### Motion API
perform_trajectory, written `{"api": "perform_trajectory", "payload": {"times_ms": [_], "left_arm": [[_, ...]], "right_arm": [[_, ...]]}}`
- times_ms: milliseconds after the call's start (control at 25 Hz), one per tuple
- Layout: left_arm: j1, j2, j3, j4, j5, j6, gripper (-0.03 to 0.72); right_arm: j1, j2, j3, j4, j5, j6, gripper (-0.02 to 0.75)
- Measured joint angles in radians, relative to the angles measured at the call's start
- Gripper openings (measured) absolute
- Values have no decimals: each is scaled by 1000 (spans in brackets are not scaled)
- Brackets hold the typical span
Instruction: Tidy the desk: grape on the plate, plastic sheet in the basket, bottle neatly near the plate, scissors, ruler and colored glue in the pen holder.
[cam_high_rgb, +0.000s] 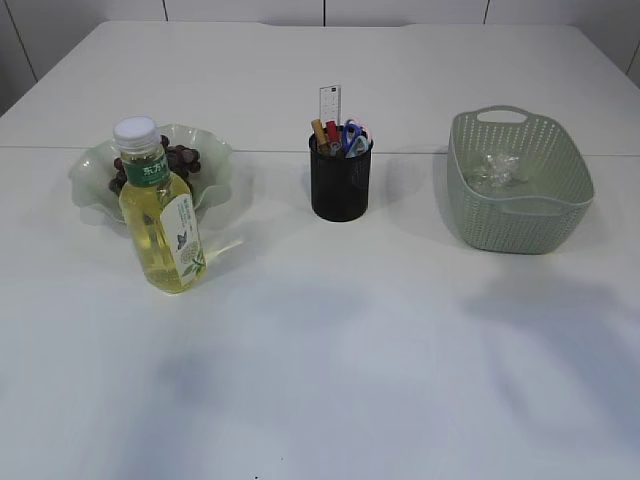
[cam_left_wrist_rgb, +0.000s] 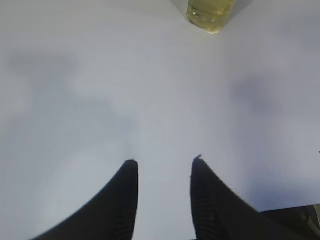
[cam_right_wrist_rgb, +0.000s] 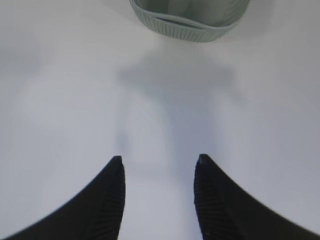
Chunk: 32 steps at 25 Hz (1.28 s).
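Exterior view: the bottle stands upright just in front of the plate at far left; no arms show. Left wrist view: the left end effector, released and empty, has the bottle straight ahead, nearer than the right's. Right wrist view: the right end effector, released, faces the basket.

The table is plain white. The plate is pale translucent green and holds dark purple grapes. The bottle has yellow liquid, a white cap and a green-and-white label. The pen holder is black mesh, with a clear ruler, blue-handled scissors and red and tan glue sticks. The basket is sage-green lattice, holding a clear plastic sheet. Both grippers' fingers are black and ribbed.
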Motion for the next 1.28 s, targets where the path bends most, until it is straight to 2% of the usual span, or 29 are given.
{"api": "perform_trajectory", "payload": {"times_ms": [280,520,840,1280], "left_arm": [[0,-203,0,0,101,0,267],[0,-371,0,14,188,0,280],[0,-548,0,23,207,0,360],[0,-726,0,61,210,0,369]], "right_arm": [[0,-390,201,6,12,85,368],[0,-683,285,6,84,91,368],[0,-957,299,22,106,92,368],[0,-1226,317,48,113,63,368]]}}
